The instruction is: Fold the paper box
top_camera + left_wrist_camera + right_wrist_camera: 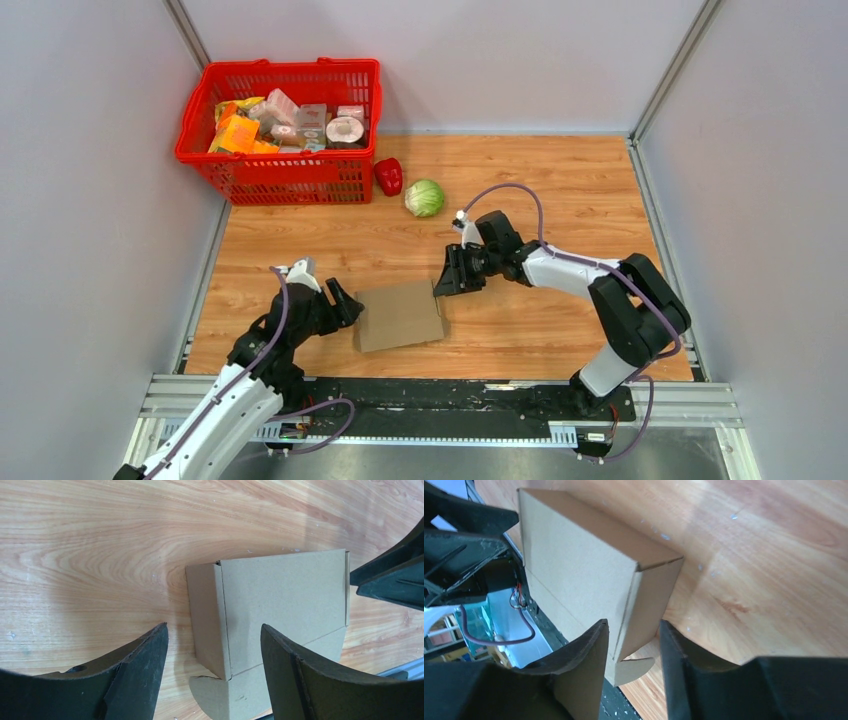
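On wooden table point(560, 200), far-left of paper box point(400, 315), well apart: red basket point(290, 182), packages inside. Box itself lies flat between both arms, brown, rounded tab sticking out at one corner. Left gripper point(352, 308): at box's left end, fingers spread wide, released. Right gripper point(445, 285): at box's right end, fingers astride end wall; pinching or not, I cannot tell. Cabbage point(425, 197): beyond box. Red pepper point(388, 176): beyond box too.
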{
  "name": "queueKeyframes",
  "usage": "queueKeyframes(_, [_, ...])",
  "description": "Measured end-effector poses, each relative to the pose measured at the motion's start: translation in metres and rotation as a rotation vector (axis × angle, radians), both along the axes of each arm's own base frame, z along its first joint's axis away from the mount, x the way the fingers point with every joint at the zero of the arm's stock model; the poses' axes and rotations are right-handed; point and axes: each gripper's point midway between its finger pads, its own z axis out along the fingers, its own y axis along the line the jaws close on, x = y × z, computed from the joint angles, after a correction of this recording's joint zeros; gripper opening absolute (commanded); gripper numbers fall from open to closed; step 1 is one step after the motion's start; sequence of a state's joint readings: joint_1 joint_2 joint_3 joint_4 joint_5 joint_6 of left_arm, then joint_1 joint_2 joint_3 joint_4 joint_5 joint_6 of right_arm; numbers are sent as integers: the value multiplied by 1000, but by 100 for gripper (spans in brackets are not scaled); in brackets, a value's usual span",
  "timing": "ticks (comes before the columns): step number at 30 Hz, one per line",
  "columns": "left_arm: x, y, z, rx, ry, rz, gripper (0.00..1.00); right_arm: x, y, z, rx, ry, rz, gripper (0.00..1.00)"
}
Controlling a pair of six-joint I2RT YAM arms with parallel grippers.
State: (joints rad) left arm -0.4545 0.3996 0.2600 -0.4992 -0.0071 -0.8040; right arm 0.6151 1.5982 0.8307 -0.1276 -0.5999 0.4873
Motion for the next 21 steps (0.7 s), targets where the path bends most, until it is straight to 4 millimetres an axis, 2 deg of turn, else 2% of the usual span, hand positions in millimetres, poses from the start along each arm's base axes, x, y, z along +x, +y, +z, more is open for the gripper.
queueKeyframes(5, [4,-2,1,-8,-9,4,80,7,-3,-14,5,55,-26,39])
queueKeyframes(9, [7,-3,-2,-13,-8,8,82,9,0,-13,33,69,-23,39])
queueKeyframes(12, [6,-3,-6,-14,1,11,82,12,-1,-13,40,67,-29,42])
queueKeyframes(16, [6,-3,-8,-15,6,13,82,16,-3,-13,43,66,-42,51])
queueKeyframes(21, [5,-3,-11,-27,6,21,81,15,-2,-2,67,51,-37,51])
